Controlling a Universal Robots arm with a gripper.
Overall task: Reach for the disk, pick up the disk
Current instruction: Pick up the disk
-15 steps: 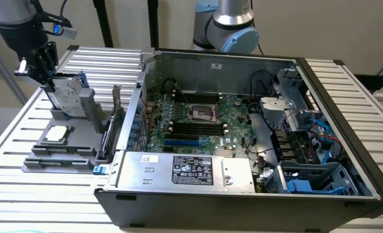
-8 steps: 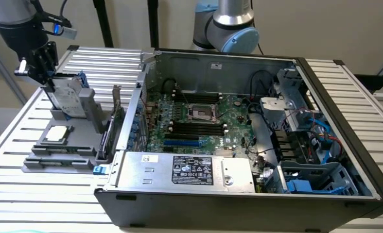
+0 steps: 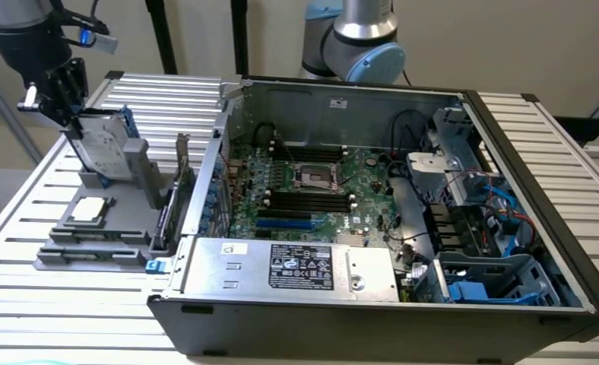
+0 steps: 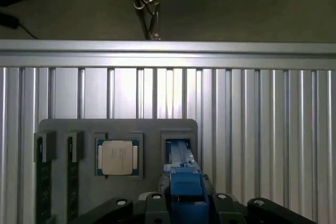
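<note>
Nearest the exterior camera sits the open computer case, the biggest thing on the slatted table, its boards and cables laid bare. Just beside it, on the exterior view's left, is a grey tray with pockets. The gripper hangs over the far end of that tray, set astride the top of the disk. The disk stands on edge in a slot of the tray, upright or nearly so, with its lower end down in the slot. From the wrist view, the disk's blue frame fills the space in the gripper, close on both sides. Whether it is actually clamped or only straddled, I cannot tell. A square chip lies flat in the pocket next to the slot, and two memory sticks sit in grooves beyond the chip.

Trouble, as I judge it, would come from the slot. A pull out of line with the slot could wedge the disk against its walls. The tray may not be fastened down, so it might rise or slide with the disk, towards the case wall close by. Such a jolt could tip the chip out of its pocket. The hold is on the top end alone, on smooth plastic and metal, so a weak squeeze could let the disk slip and drop back crooked.
</note>
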